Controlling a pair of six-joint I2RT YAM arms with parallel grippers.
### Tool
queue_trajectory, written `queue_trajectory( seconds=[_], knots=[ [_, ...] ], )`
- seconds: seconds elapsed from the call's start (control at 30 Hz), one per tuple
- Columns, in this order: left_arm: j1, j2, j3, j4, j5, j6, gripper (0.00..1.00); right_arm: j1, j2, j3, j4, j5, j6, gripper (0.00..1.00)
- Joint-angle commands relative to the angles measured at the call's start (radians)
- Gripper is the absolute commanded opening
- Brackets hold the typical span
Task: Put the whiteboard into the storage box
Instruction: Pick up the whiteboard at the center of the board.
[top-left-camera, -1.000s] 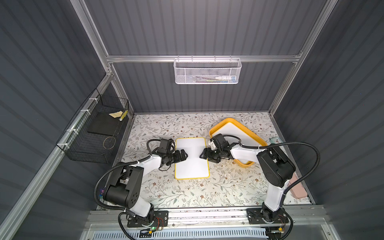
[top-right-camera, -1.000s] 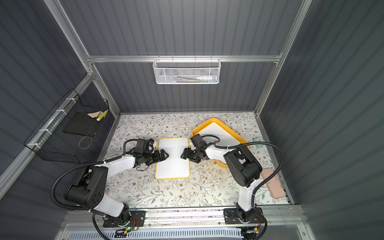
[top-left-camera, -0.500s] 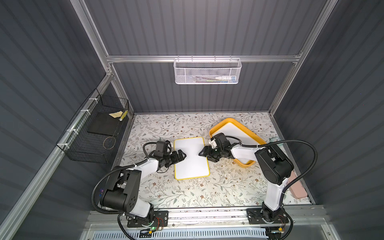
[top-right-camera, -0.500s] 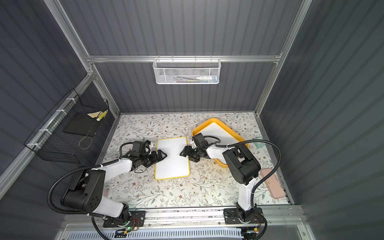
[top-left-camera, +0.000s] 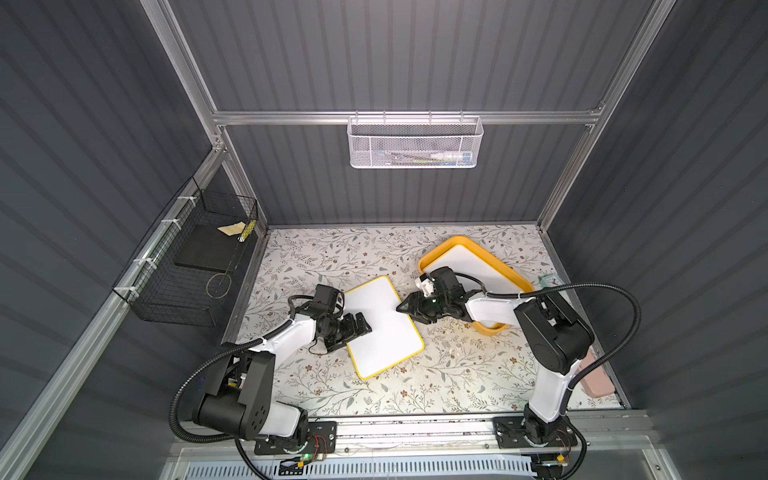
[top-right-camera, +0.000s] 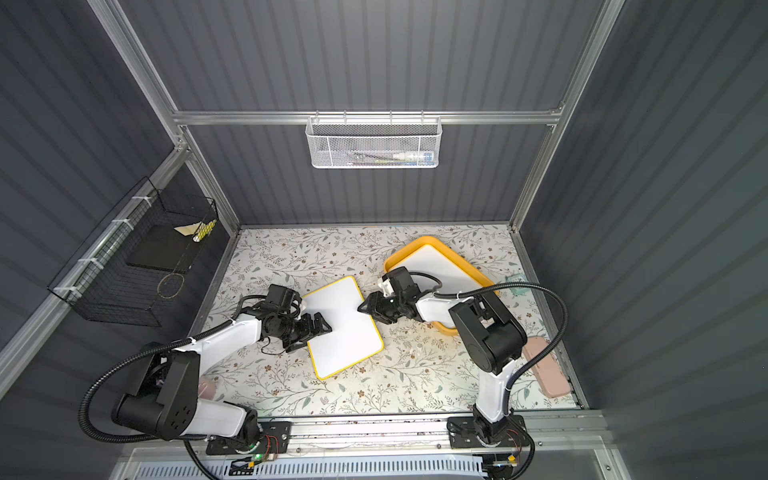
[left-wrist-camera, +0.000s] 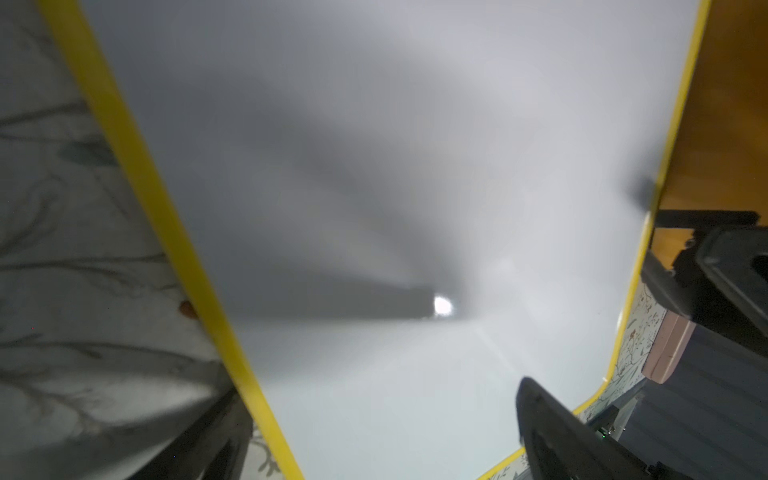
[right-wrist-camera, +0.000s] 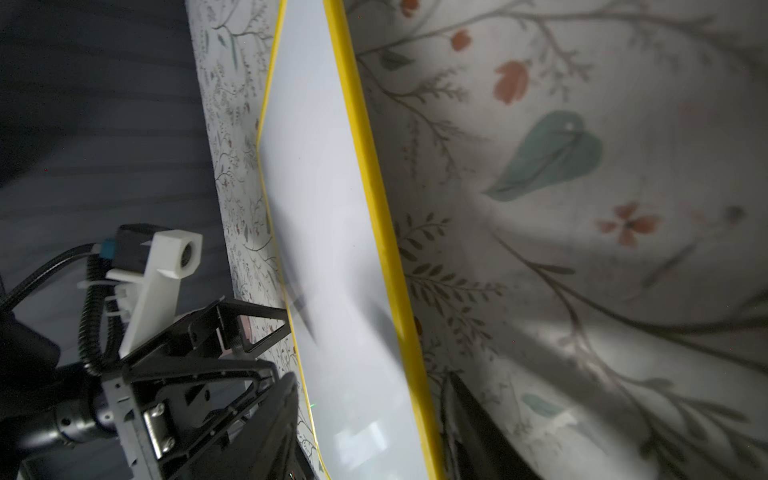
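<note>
Task not done: whiteboard (top-left-camera: 384, 326) lies on the tabletop (top-left-camera: 436, 374) near the storage box (top-left-camera: 490, 329), which already holds another white board (top-left-camera: 469, 270); lift and transfer remain. Left gripper (top-left-camera: 361, 328) gapes wide across one edge; right gripper (top-left-camera: 402, 308) brackets the opposite edge, but I cannot tell whether it pinches. Whiteboard is thin, blank, yellow-rimmed.

light: bright from above | wrist views: dim, blurred, shadowed | glare: spot on whiteboard (left-wrist-camera: 415, 187)

Both arms stretch low and inward with their tips facing each other, the left gripper (top-left-camera: 358, 333) with jaws spread wide, the right gripper (top-left-camera: 402, 308) narrower, whether gripping or free unclear.
</note>
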Motion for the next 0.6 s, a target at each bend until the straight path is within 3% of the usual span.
queue_trajectory(
  seconds=[0.0,0.2,0.43,0.57],
  knots=[
    [-0.034,0.041,-0.011,0.006,0.129,-0.007,0.98,0.05,-0.047,0.002,0.114,-0.172,0.021,0.46],
    [-0.033,0.049,-0.006,0.007,0.121,-0.001,0.98,0.049,-0.063,-0.015,0.123,-0.188,0.024,0.21],
    [-0.025,0.031,0.008,-0.028,0.08,0.019,0.98,0.026,-0.109,-0.022,0.076,-0.185,-0.007,0.06],
    [-0.017,0.01,0.014,-0.041,0.049,0.027,0.98,0.003,-0.144,-0.023,0.035,-0.194,-0.033,0.03]
  ],
)
